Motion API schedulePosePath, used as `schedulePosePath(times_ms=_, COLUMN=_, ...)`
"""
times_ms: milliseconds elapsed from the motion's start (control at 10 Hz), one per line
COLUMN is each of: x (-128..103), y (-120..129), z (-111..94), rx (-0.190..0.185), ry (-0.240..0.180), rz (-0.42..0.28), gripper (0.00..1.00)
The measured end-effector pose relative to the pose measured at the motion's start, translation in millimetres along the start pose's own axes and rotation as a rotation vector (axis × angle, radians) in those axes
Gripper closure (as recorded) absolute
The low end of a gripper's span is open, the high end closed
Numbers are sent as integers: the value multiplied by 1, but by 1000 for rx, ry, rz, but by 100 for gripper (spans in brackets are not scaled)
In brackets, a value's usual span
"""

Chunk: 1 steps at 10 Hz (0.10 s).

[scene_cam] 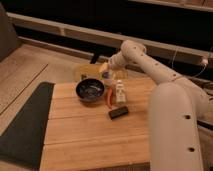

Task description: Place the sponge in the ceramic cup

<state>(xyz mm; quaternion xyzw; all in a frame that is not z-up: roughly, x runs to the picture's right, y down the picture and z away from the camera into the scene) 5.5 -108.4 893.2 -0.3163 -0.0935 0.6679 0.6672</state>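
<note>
the gripper (106, 73) hangs well above the far edge of the wooden table (90, 142), at the end of the white arm (150, 70) that reaches in from the right. whether it is clenched or released cannot be told. a small bluish patch, seemingly the sponge (105, 78), sits right at its tip, just beyond the far right rim of the dark bowl (89, 91); held or lying free, i cannot tell. right of the bowl stands a small white bottle (120, 93) with an orange thing (108, 99) beside it. nearer the camera lies a black block (118, 112). a dark mat (25, 125) lies along the table's left side.
</note>
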Motion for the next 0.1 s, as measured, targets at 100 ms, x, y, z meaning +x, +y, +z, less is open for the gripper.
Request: schedulePosePath(times_ms=100, x=0, y=1, z=-1, rx=4, ry=2, rz=-9, gripper=31)
